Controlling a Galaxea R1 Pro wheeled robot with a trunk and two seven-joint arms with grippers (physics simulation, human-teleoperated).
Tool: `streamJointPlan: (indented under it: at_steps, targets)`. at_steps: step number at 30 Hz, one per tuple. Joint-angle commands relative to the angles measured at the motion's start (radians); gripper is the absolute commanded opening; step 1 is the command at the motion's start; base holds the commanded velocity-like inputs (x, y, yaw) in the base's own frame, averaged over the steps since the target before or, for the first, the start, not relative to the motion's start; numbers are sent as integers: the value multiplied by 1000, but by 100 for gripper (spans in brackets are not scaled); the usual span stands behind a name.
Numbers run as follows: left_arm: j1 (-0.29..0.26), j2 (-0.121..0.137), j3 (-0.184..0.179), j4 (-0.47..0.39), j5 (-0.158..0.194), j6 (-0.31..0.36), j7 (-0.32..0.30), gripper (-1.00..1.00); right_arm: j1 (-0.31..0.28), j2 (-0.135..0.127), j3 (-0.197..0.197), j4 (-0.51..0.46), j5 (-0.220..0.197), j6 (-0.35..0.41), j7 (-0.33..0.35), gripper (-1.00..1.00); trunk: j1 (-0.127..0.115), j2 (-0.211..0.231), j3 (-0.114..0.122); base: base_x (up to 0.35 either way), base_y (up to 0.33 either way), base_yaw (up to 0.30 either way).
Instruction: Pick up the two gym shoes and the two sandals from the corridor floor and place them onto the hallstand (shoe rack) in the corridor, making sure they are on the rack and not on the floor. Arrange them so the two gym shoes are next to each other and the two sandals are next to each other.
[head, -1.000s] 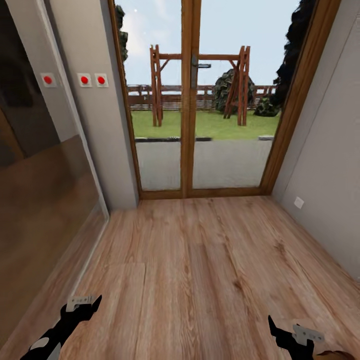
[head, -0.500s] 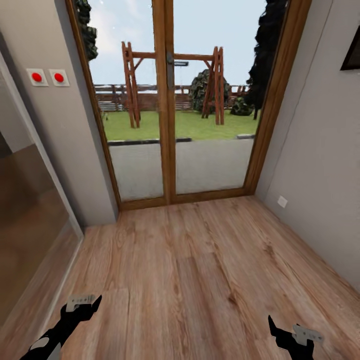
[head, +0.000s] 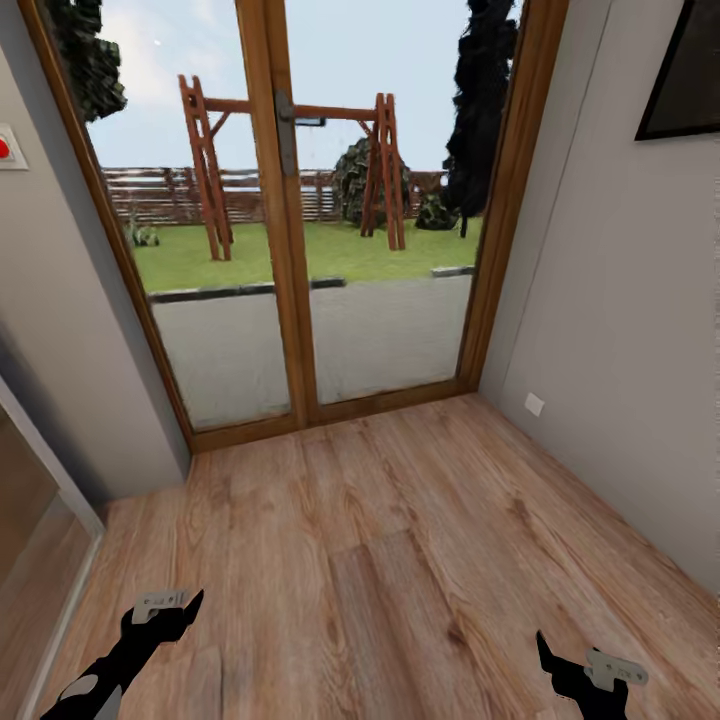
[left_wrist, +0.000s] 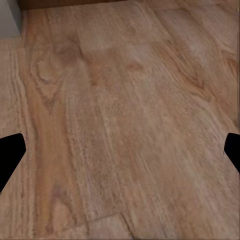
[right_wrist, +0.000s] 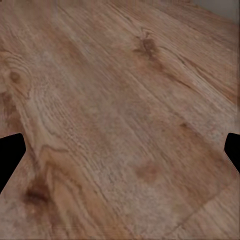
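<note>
Wood-plank corridor floor (head: 400, 560) stretches ahead of me to the glazed double door (head: 290, 250), grey wall (head: 620, 350) alongside. My left gripper (left_wrist: 120, 150) hangs over bare planks, fingers spread wide. Right gripper (right_wrist: 120, 150) likewise, wide apart, nothing pinched.
</note>
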Motion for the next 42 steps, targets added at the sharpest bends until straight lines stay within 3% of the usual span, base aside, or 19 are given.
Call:
streamJointPlan:
  at_steps: [1,24,42]
  targets:
    - [-1,0,9,1,-10,-4,-4,100,-1,0,5,1,-11,-3,7,100,0,0,-1,336,123,-266]
    - [0,0,10,1,-10,-6,-10,100,-1,0,4,1,-11,-3,7,100,0,0,-1,281,186,-266]
    - [0,0,9,-1,-10,-6,-10,100,-1,0,4,1,-11,-3,7,100,0,0,-1,35,36,-266]
